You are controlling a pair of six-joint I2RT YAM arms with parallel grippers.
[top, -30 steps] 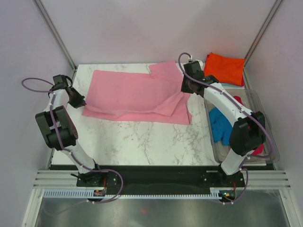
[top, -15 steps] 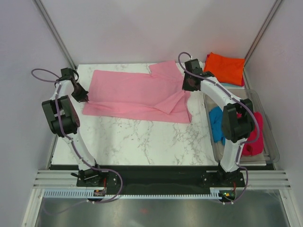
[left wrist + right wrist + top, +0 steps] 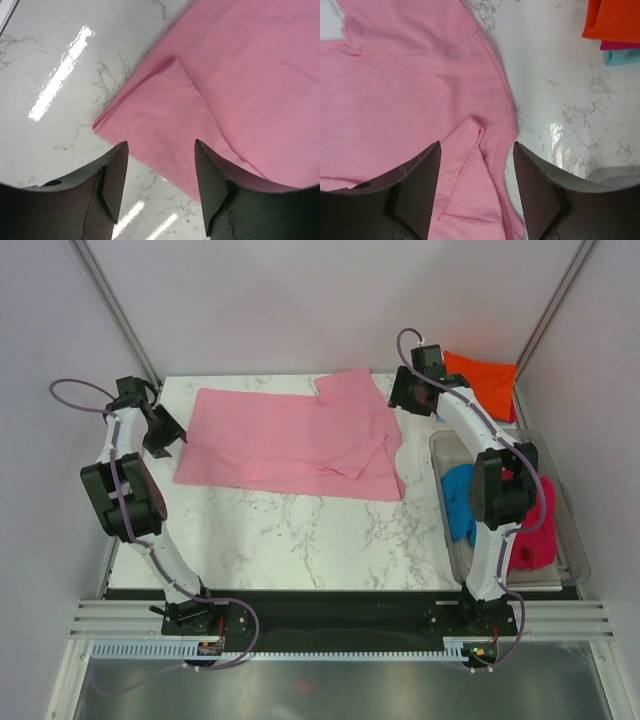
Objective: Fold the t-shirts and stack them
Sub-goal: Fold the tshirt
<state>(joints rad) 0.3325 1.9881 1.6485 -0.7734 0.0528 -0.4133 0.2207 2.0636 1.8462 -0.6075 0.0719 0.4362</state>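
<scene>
The light pink t-shirt (image 3: pixel 290 445) lies flat on the marble table, with its near edge folded over and a sleeve flap tucked in at the right. My left gripper (image 3: pixel 172 438) hovers open just off the shirt's left corner (image 3: pixel 150 120), with nothing between its fingers (image 3: pixel 160 147). At the shirt's right side my right gripper (image 3: pixel 402 403) is open too, above the folded sleeve (image 3: pixel 465 165) and holding nothing (image 3: pixel 476 147). An orange t-shirt (image 3: pixel 485 385) lies folded at the back right, over crimson-pink (image 3: pixel 620 45) and pale blue (image 3: pixel 622 57) cloth.
A clear plastic bin (image 3: pixel 575 550) stands along the right table edge, holding a bright blue t-shirt (image 3: pixel 460 502) and a crimson-pink one (image 3: pixel 535 530). Bare marble (image 3: pixel 300 530) stretches in front of the pink shirt. Frame posts rise at both back corners.
Both grippers have opened and let go of the pink shirt. The left one drew back to the left, the right one moved back and to the right. The shirt has settled flat.
</scene>
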